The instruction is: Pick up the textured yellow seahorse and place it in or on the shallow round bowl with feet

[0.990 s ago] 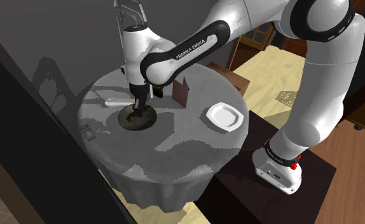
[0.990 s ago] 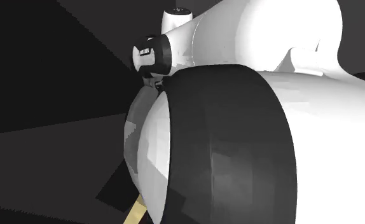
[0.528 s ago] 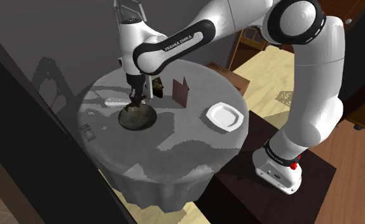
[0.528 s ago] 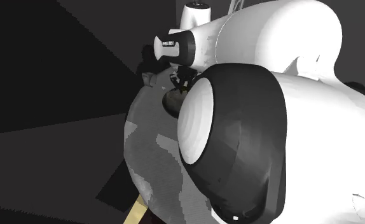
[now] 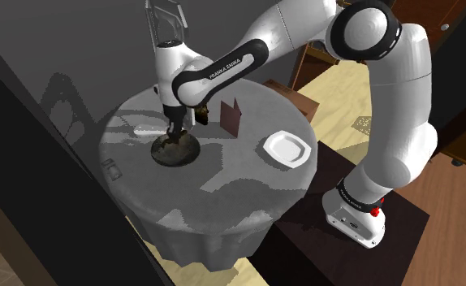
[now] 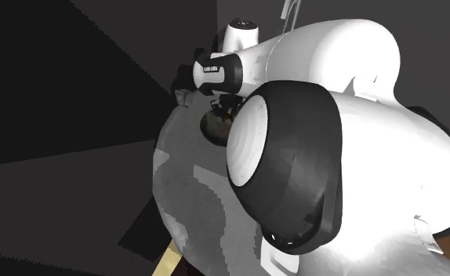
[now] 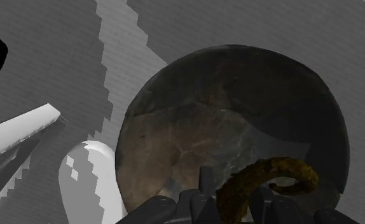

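A dark, shallow round bowl (image 5: 177, 151) stands on the round table covered in grey cloth (image 5: 223, 191). My gripper (image 5: 174, 132) hangs straight down over the bowl, its tips just above the inside. In the wrist view the brownish-yellow, rough-skinned seahorse (image 7: 262, 181) curls out from between the black fingers (image 7: 203, 202), clasped there, with the bowl's mottled inside (image 7: 232, 121) right beneath it. In the second exterior view the bowl (image 6: 213, 125) sits below the gripper (image 6: 220, 103), and the arm's large elbow hides much of the table.
A white dish (image 5: 286, 149) lies toward the stand. A dark brown folded card (image 5: 231, 116) stands upright just past the bowl. A white elongated object (image 5: 148, 130) lies beside the bowl, and a small grey item (image 5: 110, 170) sits near the table's edge at the shoulder view's left.
The arm's elbow and upper links have swung toward the shoulder view's left. The gripper has stayed over the bowl with the seahorse, shifting only slightly.
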